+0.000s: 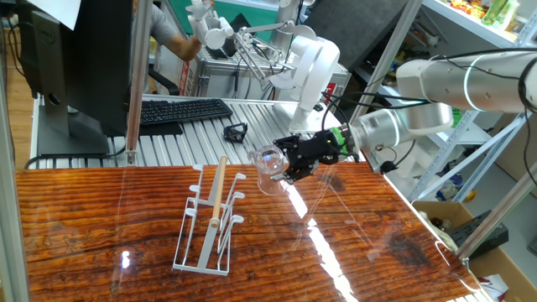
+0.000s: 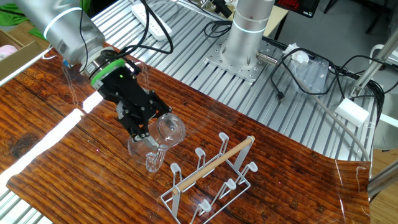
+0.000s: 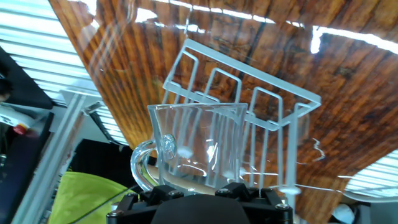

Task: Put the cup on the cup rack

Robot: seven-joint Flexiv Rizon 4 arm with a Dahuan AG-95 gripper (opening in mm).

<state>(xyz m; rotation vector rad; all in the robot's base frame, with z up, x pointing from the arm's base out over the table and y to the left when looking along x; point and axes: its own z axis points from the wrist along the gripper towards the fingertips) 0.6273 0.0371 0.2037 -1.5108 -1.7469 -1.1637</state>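
Note:
The cup (image 1: pixel 269 164) is clear glass with a handle. My gripper (image 1: pixel 289 166) is shut on its sides and holds it upside down above the wooden table, its mouth downwards. The rack is white wire with upturned pegs and a light wooden rod handle (image 1: pixel 219 191). It stands on the table left of and below the cup. In the other fixed view the cup (image 2: pixel 166 132) hangs just left of the rack (image 2: pixel 211 175), held by the gripper (image 2: pixel 146 127). In the hand view the cup (image 3: pixel 196 146) fills the middle, with the rack (image 3: pixel 249 93) behind it.
A ribbed metal surface (image 1: pixel 210 134) lies behind the wooden table (image 1: pixel 101 235), carrying a keyboard (image 1: pixel 180 111), a monitor (image 1: pixel 75 59) and a small black object (image 1: pixel 235 131). An upright metal post (image 1: pixel 134 84) stands at the table's back edge. The arm's base (image 2: pixel 249 37) and cables (image 2: pixel 311 68) are on the metal surface.

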